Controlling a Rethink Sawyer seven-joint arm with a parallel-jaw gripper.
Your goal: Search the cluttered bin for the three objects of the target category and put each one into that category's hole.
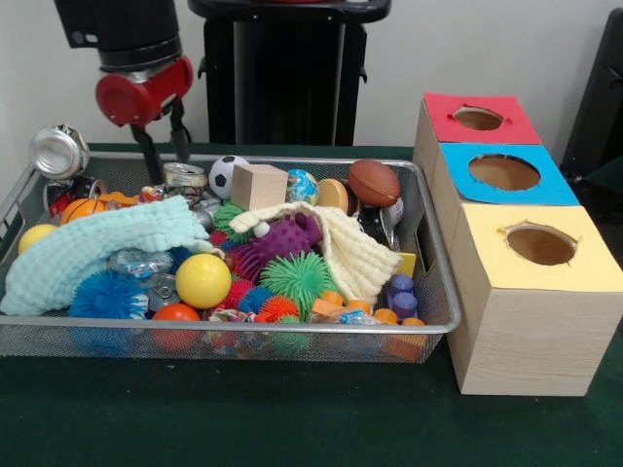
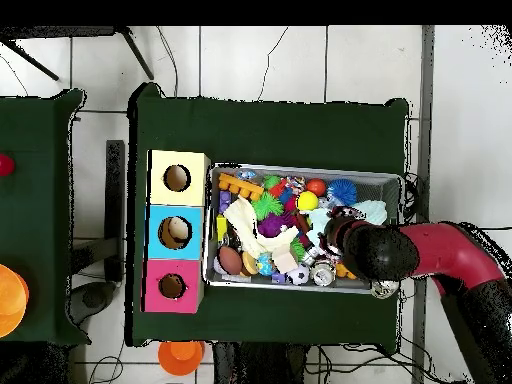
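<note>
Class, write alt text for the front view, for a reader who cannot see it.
A red and black gripper hangs open over the far left end of a wire mesh bin crammed with balls, spiky toys and two cloths. Right of the bin stands a row of three wooden boxes, topped red, blue and yellow, each with a round hole.

Wire-mesh bin [image 1: 433, 292] heaped with toys beside wooden box's red [image 1: 478, 119], blue [image 1: 504, 173], yellow [image 1: 541, 245] holes.

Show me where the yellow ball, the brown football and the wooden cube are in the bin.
yellow ball [image 1: 203, 280], front view, middle of its face.
brown football [image 1: 374, 182], front view, centre of its side.
wooden cube [image 1: 259, 187], front view, its front face.
</note>
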